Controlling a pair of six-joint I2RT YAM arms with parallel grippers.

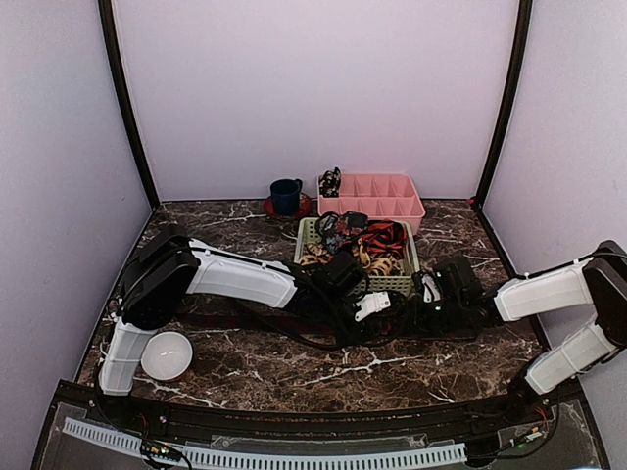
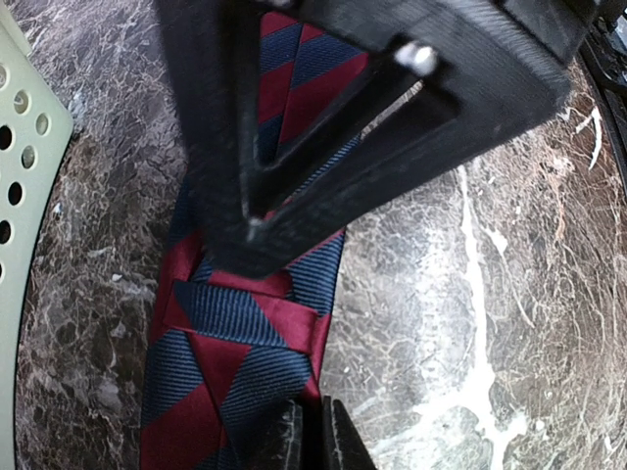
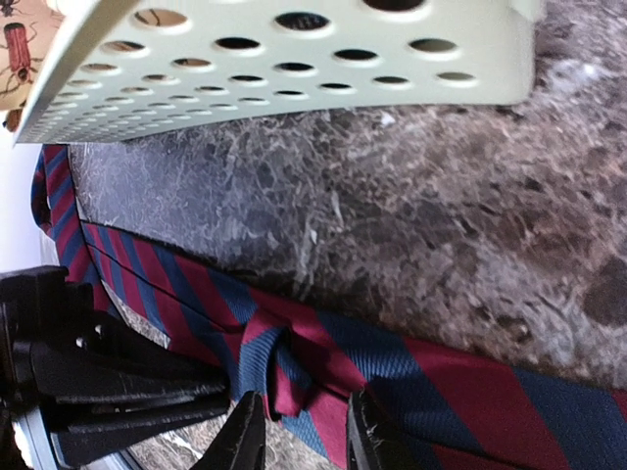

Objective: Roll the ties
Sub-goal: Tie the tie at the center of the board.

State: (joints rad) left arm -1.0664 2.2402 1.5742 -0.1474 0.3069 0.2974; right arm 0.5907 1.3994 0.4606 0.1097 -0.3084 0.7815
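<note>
The striped tie (image 3: 460, 387) lies flat on the table (image 3: 441, 196), just on the near side of the basket (image 3: 294, 78), about in the middle between the two arms. It is a woven cloth with a fine rib, in wide diagonal bands of dark red and navy blue. At one place it is folded over itself into a small loose loop.

The right gripper (image 3: 306, 411) stands over this loop. Its two black fingers are apart, one on each side of the fold, and they do not squeeze it. The left gripper (image 2: 313, 446) is further left on the same tie. Its fingers are pressed almost together, with only a thin slit between, and they seem to pinch the cloth at its edge.

The table top is a dark brown stone pattern with white veins, smooth and a little shiny. The basket is pale green plastic with rows of round holes, and more ties (image 1: 384, 235) lie in it in a heap. Behind it are a pink tray (image 1: 392, 211) with compartments and a dark blue mug (image 1: 286, 196). A white bowl (image 1: 166, 354) sits near left.
</note>
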